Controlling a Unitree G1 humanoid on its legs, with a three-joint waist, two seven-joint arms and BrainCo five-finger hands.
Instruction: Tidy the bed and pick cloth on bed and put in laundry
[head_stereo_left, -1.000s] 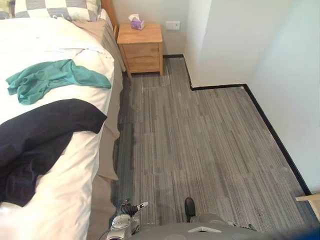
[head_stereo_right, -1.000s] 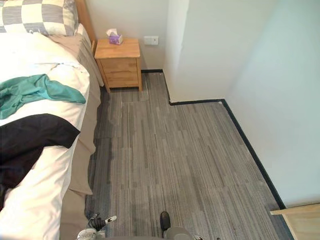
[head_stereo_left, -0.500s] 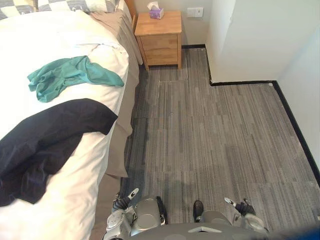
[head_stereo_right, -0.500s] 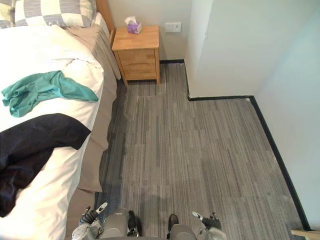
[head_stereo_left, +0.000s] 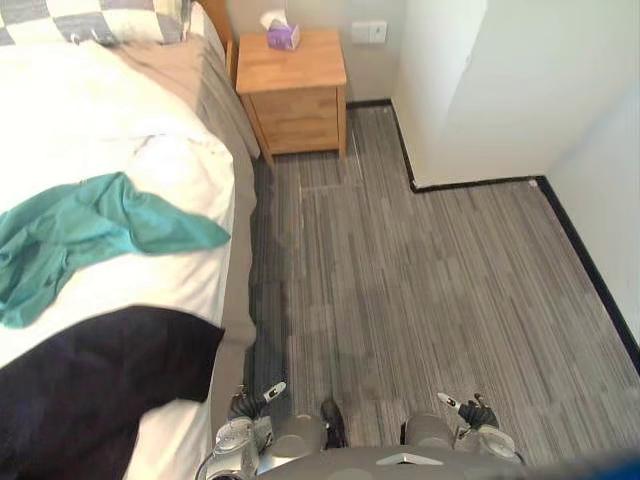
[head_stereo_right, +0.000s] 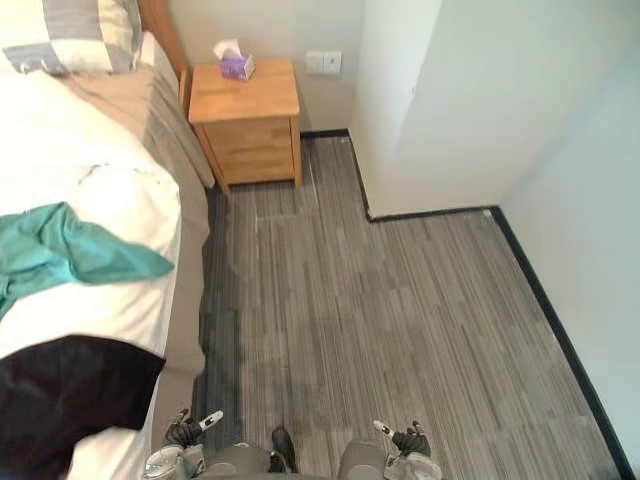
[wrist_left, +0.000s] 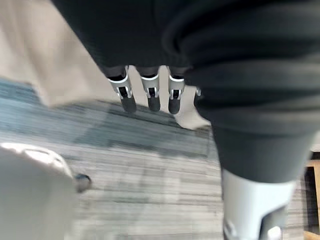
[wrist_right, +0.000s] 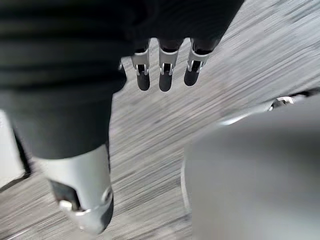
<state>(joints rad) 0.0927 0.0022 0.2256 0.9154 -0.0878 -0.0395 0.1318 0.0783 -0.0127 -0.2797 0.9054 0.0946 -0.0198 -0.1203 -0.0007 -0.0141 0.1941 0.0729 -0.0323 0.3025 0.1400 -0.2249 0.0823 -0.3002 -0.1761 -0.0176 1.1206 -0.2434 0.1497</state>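
Black cloth (head_stereo_left: 90, 400) on bed (head_stereo_left: 100, 110) lower left, nr left hand (head_stereo_left: 248, 404); teal cloth (head_stereo_left: 90, 235) above; right hand (head_stereo_left: 472, 411) btm right; both slack, empty.

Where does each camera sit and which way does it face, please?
Left eye view: head, looking down at bed, carpet, left hand, right hand.
Right eye view: beside it; shares teal cloth, black cloth, nightstand.
Left wrist view: along the left hand's straight fingers, toward carpet.
Right wrist view: likewise, right hand over carpet.

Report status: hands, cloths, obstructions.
Left robot hand and right robot hand open, empty. Teal crumpled cloth and black cloth lie on white bed, untouched. Wooden nightstand beyond, off the path.
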